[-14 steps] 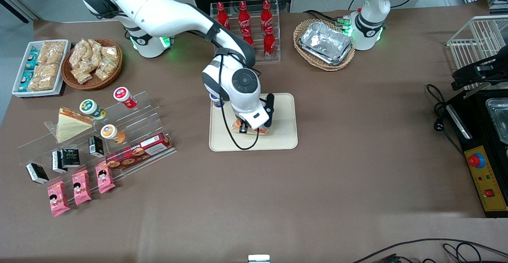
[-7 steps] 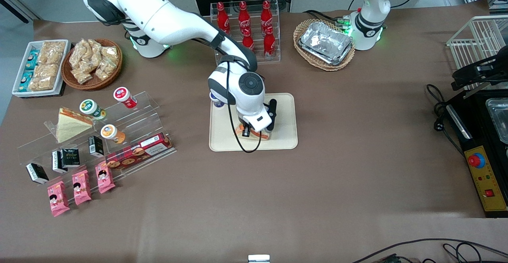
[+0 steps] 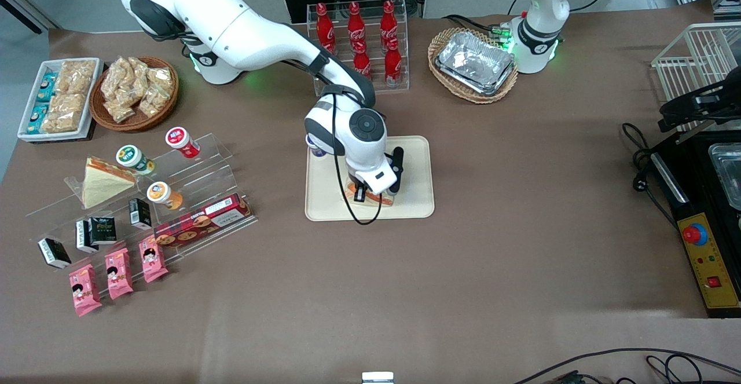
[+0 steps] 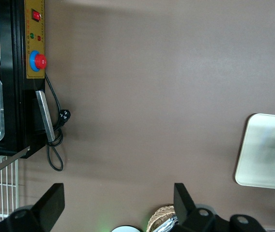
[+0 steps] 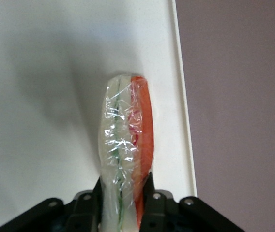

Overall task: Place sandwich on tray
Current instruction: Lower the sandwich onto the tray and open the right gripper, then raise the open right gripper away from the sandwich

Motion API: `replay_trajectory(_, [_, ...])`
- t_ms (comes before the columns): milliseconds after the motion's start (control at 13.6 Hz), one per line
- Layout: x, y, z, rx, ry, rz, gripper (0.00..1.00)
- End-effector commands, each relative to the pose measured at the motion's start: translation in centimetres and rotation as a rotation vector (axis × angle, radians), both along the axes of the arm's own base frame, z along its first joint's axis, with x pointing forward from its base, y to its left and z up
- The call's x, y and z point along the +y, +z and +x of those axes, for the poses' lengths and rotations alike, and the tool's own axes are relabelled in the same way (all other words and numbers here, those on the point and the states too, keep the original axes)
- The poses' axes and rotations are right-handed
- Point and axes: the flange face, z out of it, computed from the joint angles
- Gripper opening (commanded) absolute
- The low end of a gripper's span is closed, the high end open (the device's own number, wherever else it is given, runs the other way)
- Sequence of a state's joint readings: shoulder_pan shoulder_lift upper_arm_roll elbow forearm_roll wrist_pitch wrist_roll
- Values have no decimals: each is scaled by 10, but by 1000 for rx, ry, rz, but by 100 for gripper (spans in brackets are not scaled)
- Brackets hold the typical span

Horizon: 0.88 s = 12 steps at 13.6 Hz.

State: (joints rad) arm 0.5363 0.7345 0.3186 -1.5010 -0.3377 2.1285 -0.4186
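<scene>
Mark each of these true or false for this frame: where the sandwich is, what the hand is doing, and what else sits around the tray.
1. The hand is shut on the sandwich over the cream tray. True.
2. The sandwich is gripped by its flat faces, with the filling edge showing in the wrist view. True.
3. The sandwich is held over bare tablecloth, off the tray. False: it is over the tray, near one rim.
4. A second wrapped sandwich rests on the clear acrylic display stand, toward the working arm's end of the table. True.
5. The cola bottles stand nearer to the front camera than the tray. False: they stand farther from it.
</scene>
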Motion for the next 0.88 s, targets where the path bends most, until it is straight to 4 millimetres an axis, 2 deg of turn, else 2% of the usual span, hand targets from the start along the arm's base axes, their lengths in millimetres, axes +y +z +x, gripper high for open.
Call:
replay_trajectory(0, [4, -2, 3, -28, -5, 9, 93])
replay_trajectory(73, [4, -1, 5, -37, -5, 21, 100])
replay_trajectory(294, [-2, 6, 14, -44, -22, 33, 100])
replay_trajectory(367, [-7, 17, 19, -52, -34, 39, 100])
replay_trajectory(514, [-21, 49, 34, -80, -65, 56, 100])
replay_trajectory(661, [-34, 95, 38, -84, -106, 53, 100])
replay_trajectory(734, [-49, 120, 43, -72, -147, 55, 100])
replay_trajectory(807, [-74, 148, 54, -57, -204, 56, 100])
